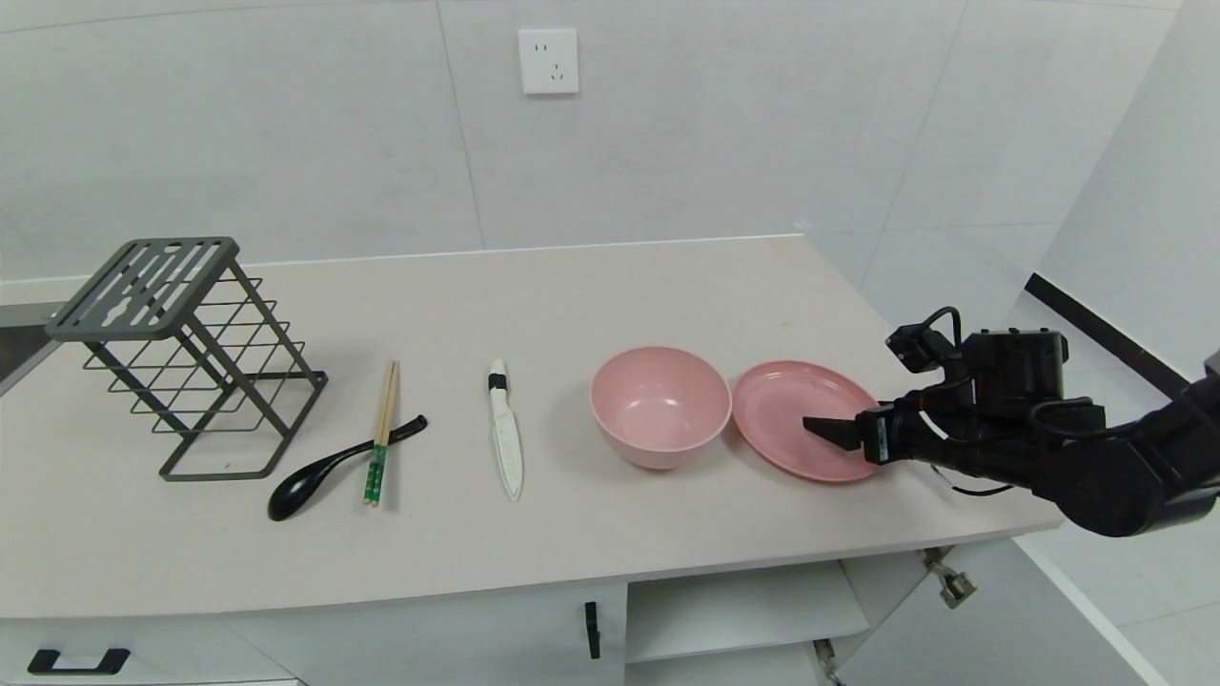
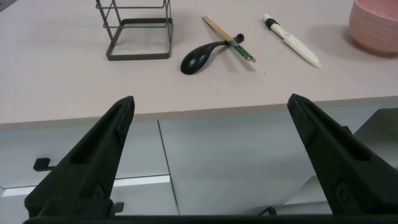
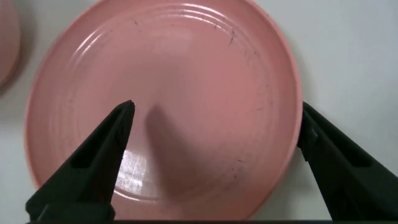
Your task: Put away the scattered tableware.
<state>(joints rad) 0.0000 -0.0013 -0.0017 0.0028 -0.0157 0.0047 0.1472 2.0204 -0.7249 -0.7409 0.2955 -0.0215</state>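
Nearest, the left gripper (image 2: 210, 99) hangs before the front edge of the pale counter (image 1: 572, 286). Its fingers (image 2: 112, 134) are spread wide and hold nothing. At the right end of the counter, the right gripper (image 1: 824, 427) hovers low over the round pink plastic plate (image 1: 777, 400), fingers (image 3: 106, 149) also spread wide and empty. Just beside the plate, to its left, stands a pink plastic bowl (image 1: 660, 405). Further left lie a white knife with a black band (image 1: 504, 429) and wooden chopsticks (image 1: 382, 433) that cross the handle of a black spoon (image 1: 315, 472). Then comes a dark wire rack (image 1: 181, 353). On the wall behind is a white socket (image 1: 548, 60).
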